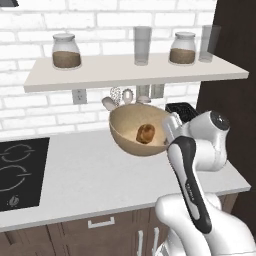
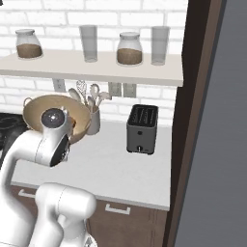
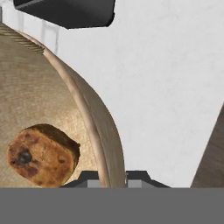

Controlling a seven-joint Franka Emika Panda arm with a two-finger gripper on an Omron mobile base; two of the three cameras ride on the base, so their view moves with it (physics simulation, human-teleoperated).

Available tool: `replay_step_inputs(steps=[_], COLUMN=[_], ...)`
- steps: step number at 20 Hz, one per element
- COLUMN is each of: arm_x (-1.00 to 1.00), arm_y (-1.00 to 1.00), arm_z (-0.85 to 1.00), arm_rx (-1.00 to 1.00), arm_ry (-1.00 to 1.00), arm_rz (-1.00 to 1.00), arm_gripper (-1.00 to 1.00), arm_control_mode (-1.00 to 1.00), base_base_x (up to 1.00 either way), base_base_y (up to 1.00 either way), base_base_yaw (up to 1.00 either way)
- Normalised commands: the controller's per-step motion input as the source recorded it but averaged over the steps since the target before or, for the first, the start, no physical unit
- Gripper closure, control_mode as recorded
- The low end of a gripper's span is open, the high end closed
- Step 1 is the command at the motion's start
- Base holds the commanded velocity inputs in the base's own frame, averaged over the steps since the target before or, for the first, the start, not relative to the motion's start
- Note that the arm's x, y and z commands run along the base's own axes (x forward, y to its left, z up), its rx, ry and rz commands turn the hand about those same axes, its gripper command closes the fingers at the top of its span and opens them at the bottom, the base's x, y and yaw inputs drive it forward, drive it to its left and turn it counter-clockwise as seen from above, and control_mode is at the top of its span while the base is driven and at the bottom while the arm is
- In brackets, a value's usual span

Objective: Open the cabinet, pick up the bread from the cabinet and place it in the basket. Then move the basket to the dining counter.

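Arm bent at elbow, raised above worktop [image 1: 100, 175]. Gripper [image 3: 114, 177] clamps rim of basket [image 1: 125, 131], lifted and tilted; bread [image 1: 145, 134] inside, toaster [image 2: 142, 128] just beside.

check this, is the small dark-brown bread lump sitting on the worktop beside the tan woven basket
No, the small dark-brown bread lump lies inside the tan woven basket.

No legible text, labels or numbers anywhere.
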Motion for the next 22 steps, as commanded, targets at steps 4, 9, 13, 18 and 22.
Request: replay_step_inputs(steps=[4,9,13,18,22], arm_x=[-0.33,-0.52,-0.43,-0.13,0.0], arm_y=[-0.35,-0.29,-0.19,-0.29,-0.38], arm_z=[0.6,0.43,0.07,0.0,-0.07], arm_rx=[0.0,-0.05,-0.21,-0.08,0.01], arm_ry=[0.09,0.03,0.0,-0.01,0.04], arm_rz=[-0.16,-0.09,0.0,0.0,0.0], arm_gripper=[1.0,1.0,1.0,1.0,1.0], arm_control_mode=[-1.0,-1.0,-1.0,-1.0,-1.0], base_base_x=[0.0,0.0,0.0,0.0,0.0], base_base_y=[0.0,0.0,0.0,0.0,0.0], base_base_yaw=[0.0,0.0,0.0,0.0,0.0])
